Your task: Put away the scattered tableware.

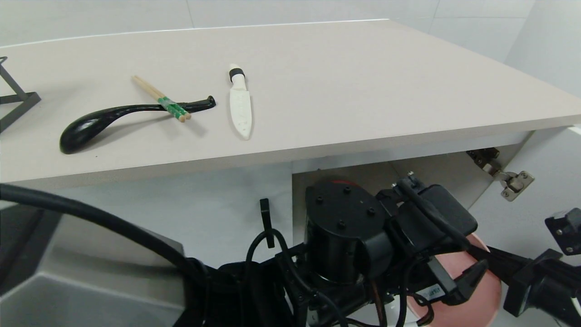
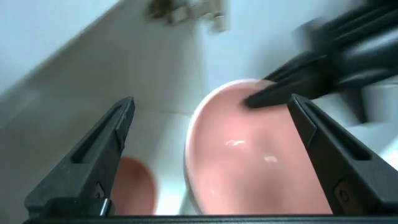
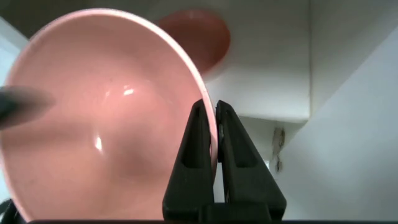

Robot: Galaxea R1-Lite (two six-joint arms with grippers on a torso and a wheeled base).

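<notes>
Glossy pink round bowl [image 3: 106, 118] sat low at the open cabinet, rim pinched by right gripper [image 3: 212, 118]. Left gripper [image 2: 211, 106] was spread wide around it. Beyond, on beige countertop [image 1: 363, 81]: black curved ladle [image 1: 91, 125] crossed by green-banded wooden chopsticks [image 1: 161, 98], white sheathed knife [image 1: 239, 102] beside.

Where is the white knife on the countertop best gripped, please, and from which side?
Grip the white knife by its handle, coming down from above and closing across its narrow width; it lies flat, clear of the chopsticks.
</notes>
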